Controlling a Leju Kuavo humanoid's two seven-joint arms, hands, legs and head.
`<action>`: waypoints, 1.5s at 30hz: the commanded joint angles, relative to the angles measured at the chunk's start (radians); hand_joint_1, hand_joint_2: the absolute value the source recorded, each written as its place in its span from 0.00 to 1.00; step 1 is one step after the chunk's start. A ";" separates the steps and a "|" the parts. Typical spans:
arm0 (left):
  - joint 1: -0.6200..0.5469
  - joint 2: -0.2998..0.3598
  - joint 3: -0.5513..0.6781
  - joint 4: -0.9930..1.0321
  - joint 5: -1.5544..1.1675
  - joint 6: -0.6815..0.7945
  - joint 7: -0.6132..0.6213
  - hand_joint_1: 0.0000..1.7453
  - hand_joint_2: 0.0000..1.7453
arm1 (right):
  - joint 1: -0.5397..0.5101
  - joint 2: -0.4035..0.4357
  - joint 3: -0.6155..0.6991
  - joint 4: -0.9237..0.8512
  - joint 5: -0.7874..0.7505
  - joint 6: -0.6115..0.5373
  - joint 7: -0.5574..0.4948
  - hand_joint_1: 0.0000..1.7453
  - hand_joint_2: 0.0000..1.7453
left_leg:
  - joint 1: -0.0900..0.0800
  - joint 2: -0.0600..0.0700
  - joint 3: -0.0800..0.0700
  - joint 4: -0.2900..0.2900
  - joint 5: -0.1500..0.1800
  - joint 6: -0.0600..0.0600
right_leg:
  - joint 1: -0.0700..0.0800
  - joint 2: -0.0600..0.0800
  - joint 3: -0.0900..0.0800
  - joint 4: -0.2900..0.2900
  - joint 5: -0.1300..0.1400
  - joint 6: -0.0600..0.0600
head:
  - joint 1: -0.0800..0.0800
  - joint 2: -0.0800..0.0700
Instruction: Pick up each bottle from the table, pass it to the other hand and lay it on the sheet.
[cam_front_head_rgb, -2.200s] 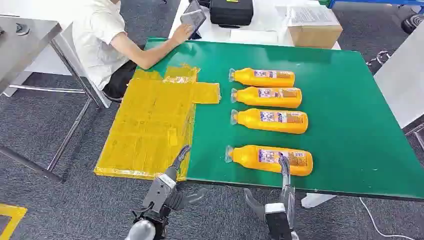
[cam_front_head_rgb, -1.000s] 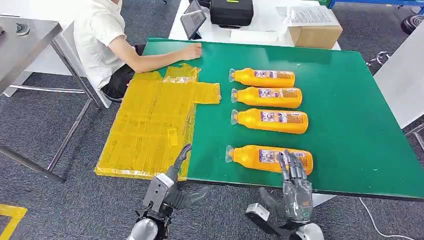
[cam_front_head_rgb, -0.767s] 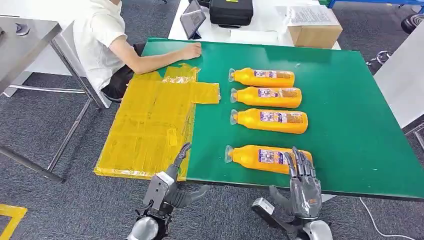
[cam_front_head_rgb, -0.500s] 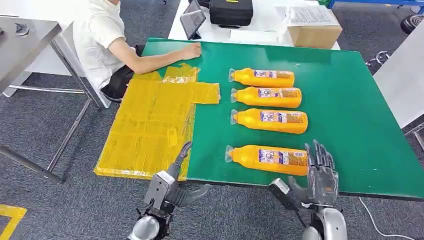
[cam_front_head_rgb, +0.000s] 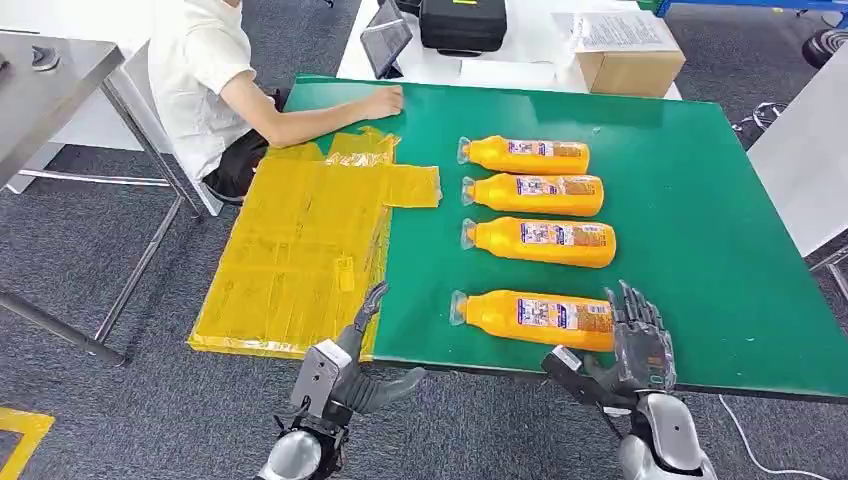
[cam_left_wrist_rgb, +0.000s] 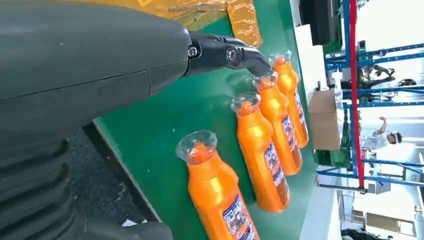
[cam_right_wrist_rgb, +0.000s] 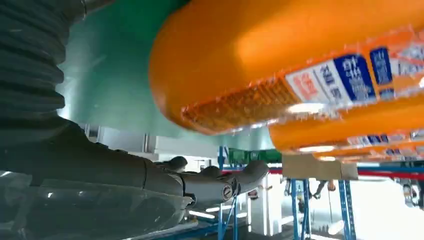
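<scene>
Four orange bottles lie on the green desk (cam_front_head_rgb: 700, 200), none on the yellow sheet (cam_front_head_rgb: 300, 250) yet. Right hand (cam_front_head_rgb: 640, 345) spread wide, empty, at the base end of the nearest bottle (cam_front_head_rgb: 535, 318); right wrist view shows that base close up. Left hand (cam_front_head_rgb: 350, 375) empty, fingers apart, at the sheet's near corner. A person's hand (cam_front_head_rgb: 383, 101) rests beyond the sheet.

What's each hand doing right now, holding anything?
Left hand: open, holding nothing, at the table's near edge beside the yellow sheet.
Right hand: open, fingers spread at the base end of the nearest bottle, not gripping it.
</scene>
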 joint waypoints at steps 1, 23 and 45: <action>-0.025 0.006 -0.013 0.031 0.015 -0.001 0.008 0.00 1.00 | -0.078 -0.007 0.077 0.162 -0.015 0.029 0.000 0.00 1.00 | 0.002 0.003 0.009 -0.002 -0.003 -0.003 | 0.002 0.004 0.008 -0.002 -0.001 -0.004 | 0.000 0.000; -0.057 0.005 -0.045 0.031 0.026 0.013 0.014 0.00 1.00 | -0.184 0.007 0.156 0.343 -0.090 0.153 -0.028 0.00 1.00 | 0.002 0.002 0.010 -0.002 -0.001 -0.002 | 0.002 0.003 0.008 -0.002 0.000 -0.003 | 0.000 0.000; -0.071 0.003 -0.047 0.043 0.033 0.011 0.010 0.00 1.00 | -0.151 0.006 0.157 0.408 -0.229 0.233 -0.103 0.88 1.00 | 0.003 0.007 0.029 -0.002 -0.007 0.000 | 0.003 0.007 0.025 -0.005 -0.002 -0.003 | 0.000 0.000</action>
